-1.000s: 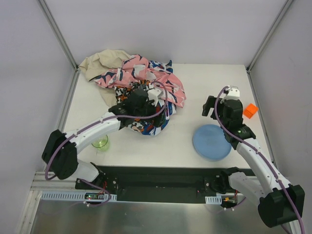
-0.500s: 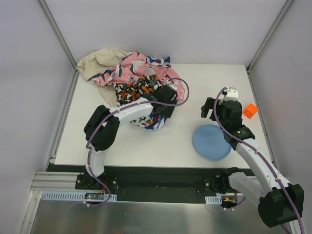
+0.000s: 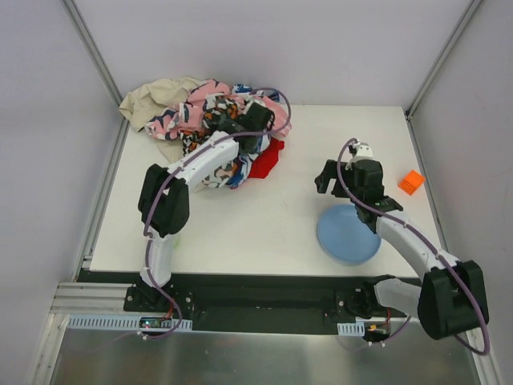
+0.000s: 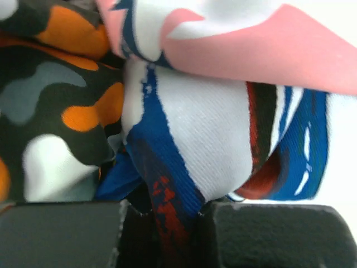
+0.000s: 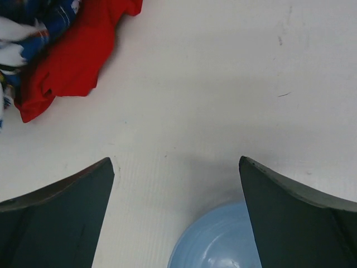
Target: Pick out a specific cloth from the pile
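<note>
Over the last second your left gripper (image 4: 164, 216) dragged the pile (image 3: 196, 120) up and away from the blue plate (image 3: 349, 234). That pull uncovered the plain red cloth (image 3: 267, 158), which had been hidden under the printed fabrics a moment before. It lay flat on the table (image 3: 288, 216) at the plate-side edge of the heap, well apart from the plate and on its far-left side. One corner was tucked under the blue-and-white print (image 4: 189, 151). In the wrist view the left fingers (image 4: 61, 234) were clamped on a fold of that blue-and-white print, with the orange-and-black camouflage fabric (image 4: 50, 111) bunched beside it and the pink piece (image 4: 268, 50) draped above. So you were holding the pile, not the target. Your right gripper (image 5: 175, 163) hung with its jaws spread wide and nothing between them, over the plate's far rim. It faced the red cloth across bare table. To my eye that was the turning point: the target was exposed and nearly free. The likely next job was a reach from the plate side to pinch its loose edge. The risk was that the tucked corner would snag and bring the print along.
</note>
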Robot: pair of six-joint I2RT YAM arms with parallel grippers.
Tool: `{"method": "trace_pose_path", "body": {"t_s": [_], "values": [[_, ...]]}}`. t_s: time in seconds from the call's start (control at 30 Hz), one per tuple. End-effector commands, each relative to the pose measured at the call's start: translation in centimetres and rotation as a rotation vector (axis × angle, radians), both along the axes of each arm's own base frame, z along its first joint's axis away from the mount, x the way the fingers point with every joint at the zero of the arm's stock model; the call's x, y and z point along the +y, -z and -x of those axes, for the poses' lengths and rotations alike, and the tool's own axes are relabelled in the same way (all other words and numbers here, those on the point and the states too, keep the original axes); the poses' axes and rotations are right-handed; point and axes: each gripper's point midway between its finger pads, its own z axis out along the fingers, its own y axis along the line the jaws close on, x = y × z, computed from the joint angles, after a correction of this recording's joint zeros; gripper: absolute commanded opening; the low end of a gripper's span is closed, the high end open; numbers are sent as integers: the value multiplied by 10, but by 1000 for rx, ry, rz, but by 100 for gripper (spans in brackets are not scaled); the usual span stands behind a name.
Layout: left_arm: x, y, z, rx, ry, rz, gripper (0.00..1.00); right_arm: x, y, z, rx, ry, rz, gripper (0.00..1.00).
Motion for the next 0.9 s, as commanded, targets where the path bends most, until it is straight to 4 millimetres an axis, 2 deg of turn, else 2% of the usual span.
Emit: {"method": "trace_pose_path", "body": {"t_s": [0.0, 0.13, 0.17, 0.2, 0.33, 0.47, 0.6, 0.67, 0.77, 0.87], "values": [[88, -115, -62, -288, -216, 31, 0, 39, -30, -36, -50, -58, -188, 96], [115, -128, -77, -306, -242, 51, 0, 78, -21, -71, 19, -92, -291, 96], [118, -129, -79, -305, -243, 61, 0, 92, -22, -80, 32, -105, -313, 96], [121, -128, -80, -302, -243, 71, 0, 107, -8, -87, 76, -114, -322, 96], [126, -121, -81, -281, -245, 97, 0, 165, 6, -113, 150, -138, -409, 96], [135, -111, -83, -256, -255, 117, 0, 215, 31, -121, 179, -190, -313, 96], [141, -101, -83, -228, -262, 151, 0, 244, 68, -117, 253, -234, -210, 99], [143, -95, -81, -211, -267, 172, 0, 250, 83, -118, 285, -237, -166, 93], [148, -86, -79, -189, -283, 204, 0, 255, 98, -122, 283, -235, -95, 79], [153, -76, -74, -165, -304, 229, 0, 255, 104, -126, 283, -205, -18, 53]]}}
